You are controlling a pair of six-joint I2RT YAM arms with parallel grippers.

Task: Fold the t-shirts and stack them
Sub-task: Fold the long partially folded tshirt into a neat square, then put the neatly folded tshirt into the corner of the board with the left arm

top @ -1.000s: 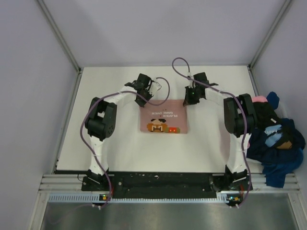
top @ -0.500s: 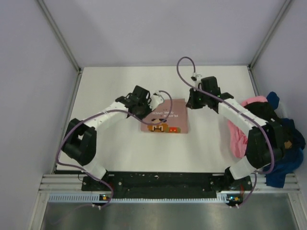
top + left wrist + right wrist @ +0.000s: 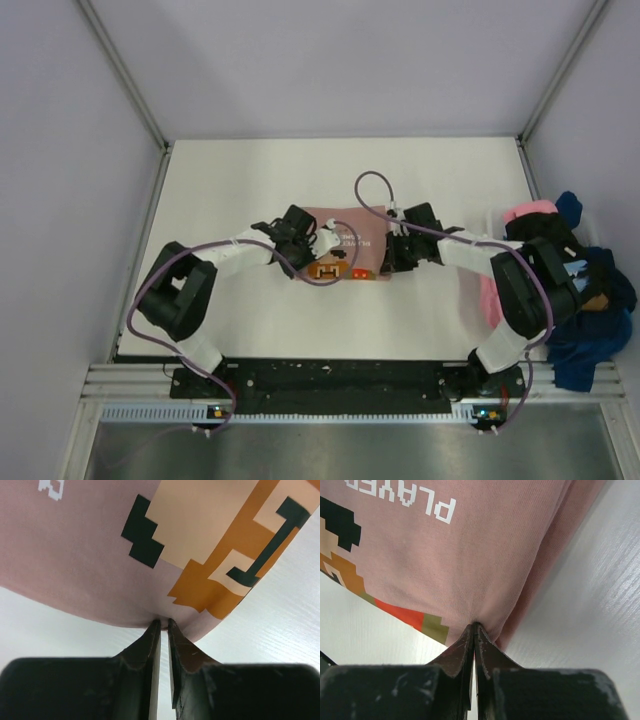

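The dusty rose-pink t-shirt (image 3: 350,240) with an orange-brown pixel figure lies folded at the table's middle. My left gripper (image 3: 303,262) is shut on its near left edge; in the left wrist view the fingertips (image 3: 161,625) pinch the cloth (image 3: 90,555) beside the figure. My right gripper (image 3: 388,262) is shut on its near right edge; in the right wrist view the fingertips (image 3: 474,627) pinch the cloth (image 3: 485,550) below white lettering. Both held edges are down at the table.
A heap of other shirts, bright pink (image 3: 530,212), navy (image 3: 585,300) and black (image 3: 550,235), hangs over the table's right edge (image 3: 522,175). Grey walls stand at the left, back and right.
Both grippers have come nearer, from the shirt's far corners to its near edge. The shirt is still about the same folded shape.
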